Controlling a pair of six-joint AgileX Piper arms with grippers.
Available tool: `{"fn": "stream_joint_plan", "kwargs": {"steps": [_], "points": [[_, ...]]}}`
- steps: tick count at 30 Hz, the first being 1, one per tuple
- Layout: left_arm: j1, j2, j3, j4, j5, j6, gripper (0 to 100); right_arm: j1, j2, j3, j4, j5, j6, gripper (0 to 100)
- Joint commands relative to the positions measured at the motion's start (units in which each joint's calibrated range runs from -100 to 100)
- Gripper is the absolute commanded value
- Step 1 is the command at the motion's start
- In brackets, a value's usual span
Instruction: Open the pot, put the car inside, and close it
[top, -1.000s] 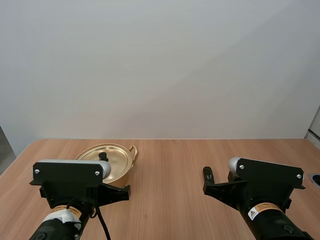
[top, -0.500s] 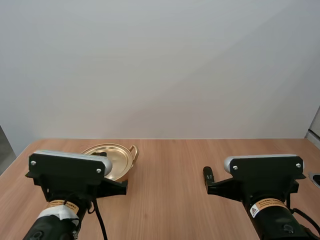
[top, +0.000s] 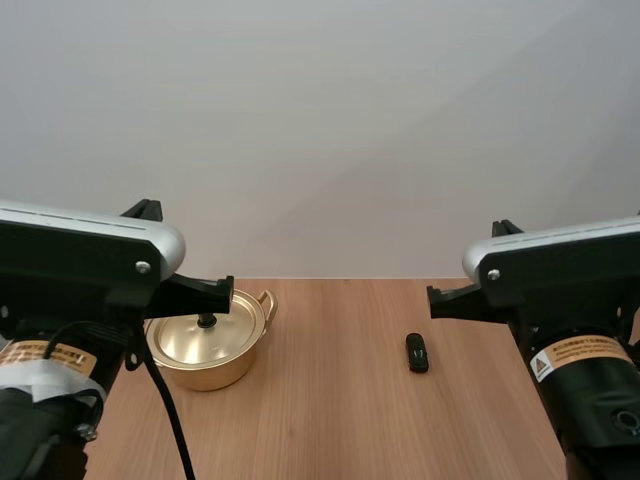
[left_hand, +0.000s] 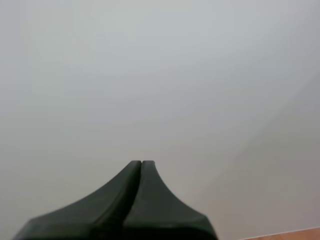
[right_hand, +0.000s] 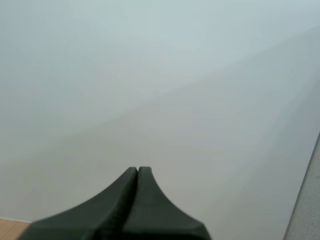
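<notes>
Wooden table (top: 340, 420) spanning the scene from the near edge to the far wall. High above it at near left and near right, the left arm (top: 80, 255) and the right arm (top: 570, 265), both well clear of the tabletop and touching nothing. At the front of each, a clenched tool: left gripper (left_hand: 141, 164) pressed together into one dark wedge with nothing in it, right gripper (right_hand: 138, 170) likewise closed flat and empty, both aimed at the plain wall. On the left of the table, toward the far side, a golden pot (top: 205, 370), upright, with a loop handle on its right. Seated flat on its rim, the lid (top: 185, 340), closed. Right of centre and well apart from the pot, the small dark car (top: 416, 352), lying on bare wood, lengthwise from near to far. Smallest, the black knob (top: 207, 321) at the lid's middle, free of any grip. By the look of it, nothing done yet: lid to lift off, car to pick up and set inside, lid to put back, all three steps left.
</notes>
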Motion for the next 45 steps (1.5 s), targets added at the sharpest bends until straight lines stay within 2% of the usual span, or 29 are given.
{"fn": "stream_joint_plan", "kwargs": {"steps": [1, 6, 12, 18, 21, 24, 29, 35, 45], "points": [[-0.02, 0.0, -2.0, 0.1, -0.3, -0.1, 0, 0.0, 0.0, -7.6, 2.5, 10.3, 0.1, 0], [-0.02, 0.6, -7.4, -1.2, 8.5, -0.9, 0, 0.0, 0.0, -15.0, 7.0, 19.9, 0.1, 0], [0.07, 19.1, -13.9, -1.2, 22.0, 1.8, 0, 0.0, 0.0, -18.8, 9.8, 28.8, -0.5, 0], [3.08, 36.8, -24.2, -2.6, 33.7, 6.2, 0, 0.0, 0.0, -19.3, 10.5, 45.7, -9.1, 0], [4.81, 44.8, -28.6, -6.8, 37.8, 7.9, 0, 0.0, 0.0, -19.3, 11.2, 53.1, -12.0, 0], [5.82, 53.3, -32.8, -11.2, 45.0, 11.8, 0, 0.0, 0.0, -19.3, 11.3, 55.4, -12.6, 0], [5.84, 64.6, -37.3, -10.6, 57.8, 12.9, 0, 0.0, 0.0, -19.3, 11.5, 55.6, -12.6, 0], [5.84, 71.1, -37.7, -6.6, 55.7, 12.9, 0, 0.0, 0.0, -19.3, 11.5, 55.6, -12.6, 0], [5.84, 75.3, -37.8, -6.3, 54.2, 15.3, 0, 0.0, 0.0, -19.3, 11.5, 56.0, -12.6, 0]]}}
